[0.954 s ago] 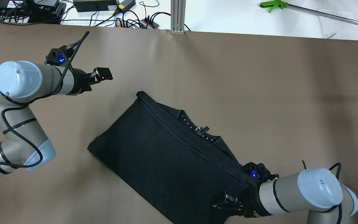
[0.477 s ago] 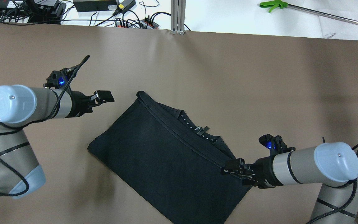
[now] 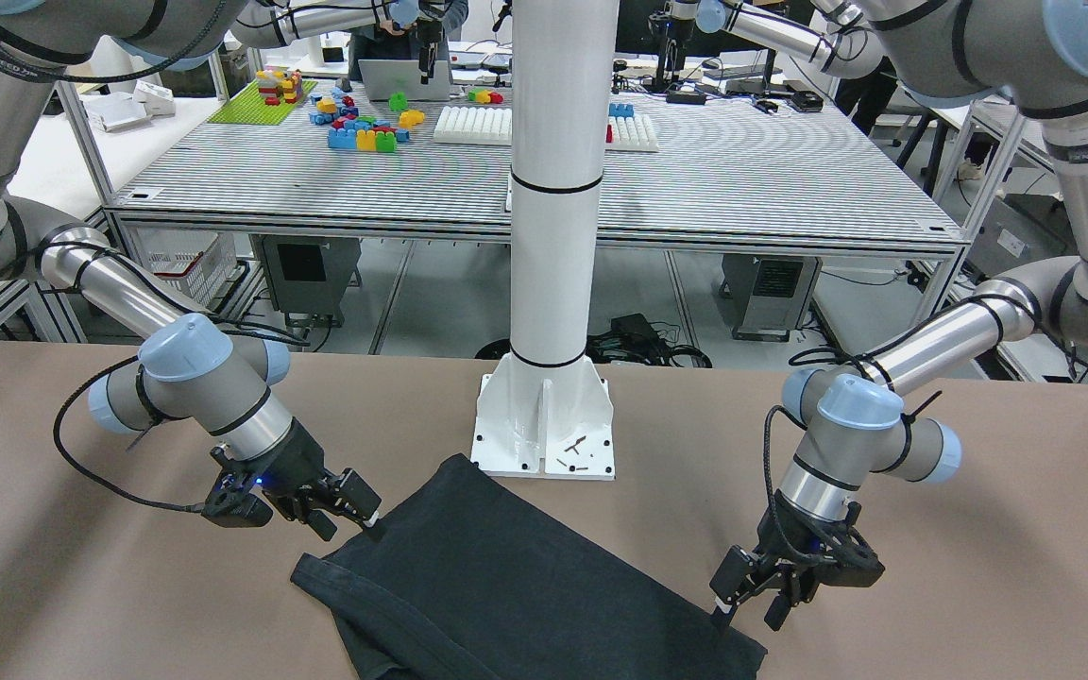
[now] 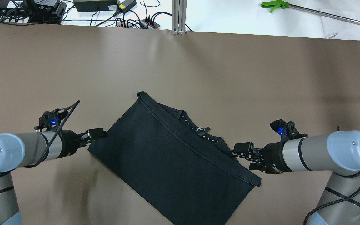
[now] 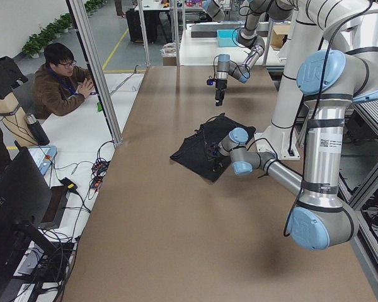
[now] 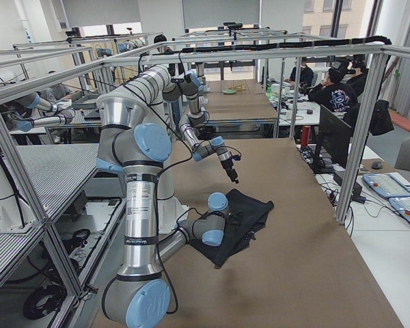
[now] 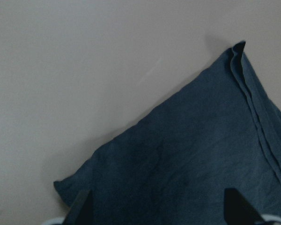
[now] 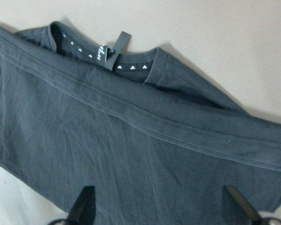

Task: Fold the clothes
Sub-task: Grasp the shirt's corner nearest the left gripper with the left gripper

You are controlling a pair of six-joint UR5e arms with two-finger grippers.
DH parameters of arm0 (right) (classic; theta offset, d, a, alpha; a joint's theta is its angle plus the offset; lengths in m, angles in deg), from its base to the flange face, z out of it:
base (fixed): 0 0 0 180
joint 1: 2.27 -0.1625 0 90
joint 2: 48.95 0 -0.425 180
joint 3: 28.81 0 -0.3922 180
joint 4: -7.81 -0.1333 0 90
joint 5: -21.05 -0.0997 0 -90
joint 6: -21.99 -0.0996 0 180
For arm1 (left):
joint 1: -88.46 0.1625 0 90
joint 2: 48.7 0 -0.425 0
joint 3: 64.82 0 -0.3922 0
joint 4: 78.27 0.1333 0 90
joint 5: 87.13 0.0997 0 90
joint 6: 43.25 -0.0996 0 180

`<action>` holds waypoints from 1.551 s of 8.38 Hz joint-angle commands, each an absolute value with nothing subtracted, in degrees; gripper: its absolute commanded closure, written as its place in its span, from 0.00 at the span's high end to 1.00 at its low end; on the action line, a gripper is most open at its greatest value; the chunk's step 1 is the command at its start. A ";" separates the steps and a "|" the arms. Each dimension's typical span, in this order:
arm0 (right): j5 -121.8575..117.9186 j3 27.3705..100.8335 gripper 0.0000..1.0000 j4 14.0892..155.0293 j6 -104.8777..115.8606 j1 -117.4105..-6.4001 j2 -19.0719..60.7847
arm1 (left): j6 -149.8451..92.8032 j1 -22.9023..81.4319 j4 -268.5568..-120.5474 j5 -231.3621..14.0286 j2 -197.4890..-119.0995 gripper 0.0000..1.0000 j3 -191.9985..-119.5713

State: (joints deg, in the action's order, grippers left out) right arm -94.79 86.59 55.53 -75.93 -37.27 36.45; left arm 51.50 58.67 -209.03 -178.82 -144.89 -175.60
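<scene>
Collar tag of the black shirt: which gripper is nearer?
Right. The right gripper is at the edge of the shirt, near the collar tag; the left gripper is at the opposite corner.

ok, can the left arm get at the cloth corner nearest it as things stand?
Likely yes. The left pincer is open and well above the black cloth's edge beside that corner; nothing on the table stands between. The right pincer is at the opposite end, out of the way.

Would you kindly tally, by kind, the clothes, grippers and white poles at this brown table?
Black clothes: 1
Grippers: 2, the left gripper and the right gripper
White pole: 1
Total: 4
</scene>
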 commanded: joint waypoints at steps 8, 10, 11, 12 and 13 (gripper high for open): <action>-93.29 86.42 0.94 55.89 -75.92 -37.61 36.65 | 51.14 63.85 -212.13 -173.00 -143.27 1.00 -170.29; -93.21 86.33 0.94 55.89 -75.92 -37.61 36.74 | 51.06 63.59 -212.13 -172.91 -145.37 1.00 -167.92; -93.21 86.24 0.94 55.80 -75.92 -37.61 36.74 | 51.06 63.24 -212.13 -173.00 -146.86 1.00 -166.00; -93.21 86.24 0.94 55.89 -75.92 -37.61 36.74 | 50.97 62.97 -212.13 -173.00 -147.22 0.92 -165.19; -93.21 86.24 0.94 55.89 -75.92 -37.52 36.74 | 50.97 62.54 -212.13 -173.00 -147.23 0.49 -165.27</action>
